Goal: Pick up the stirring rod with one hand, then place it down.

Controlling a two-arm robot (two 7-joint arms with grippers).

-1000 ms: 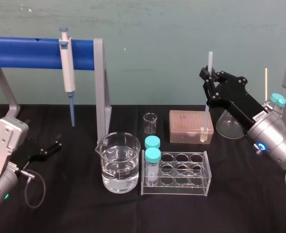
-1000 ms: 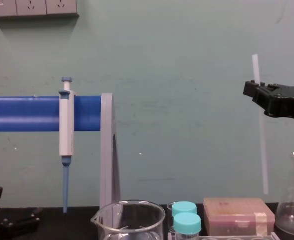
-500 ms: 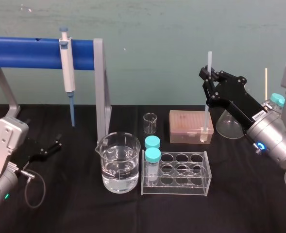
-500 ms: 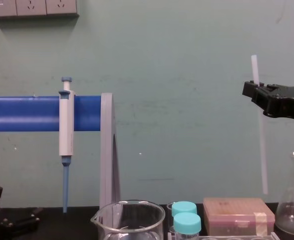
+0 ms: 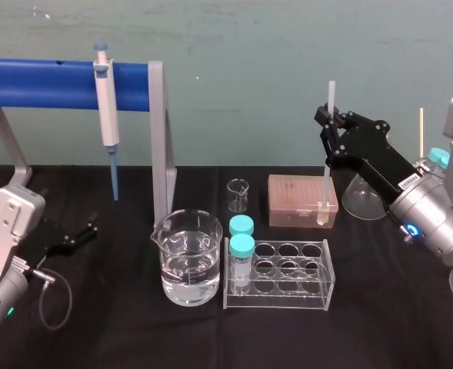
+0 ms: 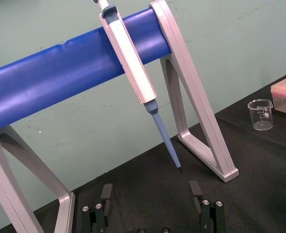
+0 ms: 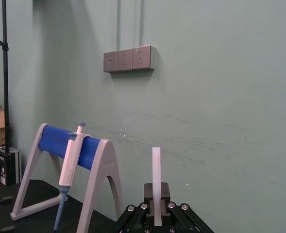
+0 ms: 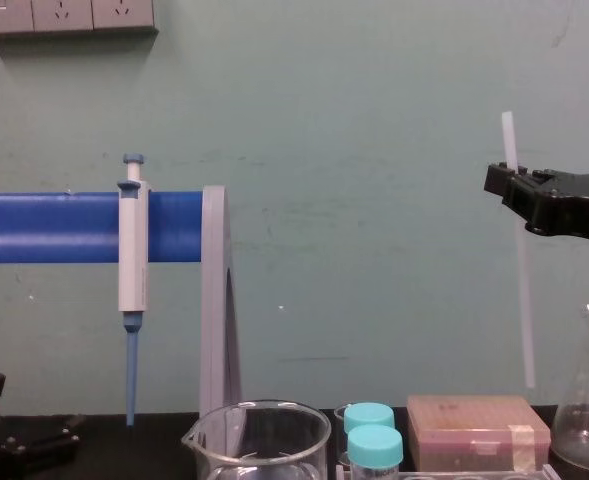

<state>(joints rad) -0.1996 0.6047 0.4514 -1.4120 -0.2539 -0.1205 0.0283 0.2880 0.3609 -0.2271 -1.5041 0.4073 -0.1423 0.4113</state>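
Note:
The stirring rod (image 5: pixel 328 146) is a thin translucent white rod held upright in the air, its lower end hanging in front of the pink tip box (image 5: pixel 295 200). My right gripper (image 5: pixel 328 123) is shut on the stirring rod near its upper part. In the chest view the stirring rod (image 8: pixel 522 300) hangs below the right gripper (image 8: pixel 514 185), clear of the box top. Seen from the right wrist, the rod (image 7: pixel 156 179) stands up between the shut jaws. My left gripper (image 5: pixel 72 237) rests low at the table's left, and its fingers (image 6: pixel 106 194) stand open around nothing.
A white-and-blue pipette (image 5: pixel 106 115) hangs on the blue stand (image 5: pixel 49 83) at back left. A beaker of water (image 5: pixel 186 257), a small beaker (image 5: pixel 238 195) and a clear tube rack (image 5: pixel 276 273) with two blue-capped tubes sit mid-table. A conical flask (image 5: pixel 361 196) stands behind the right arm.
The right gripper with the rod has edged very slightly to the left. The left arm has not moved.

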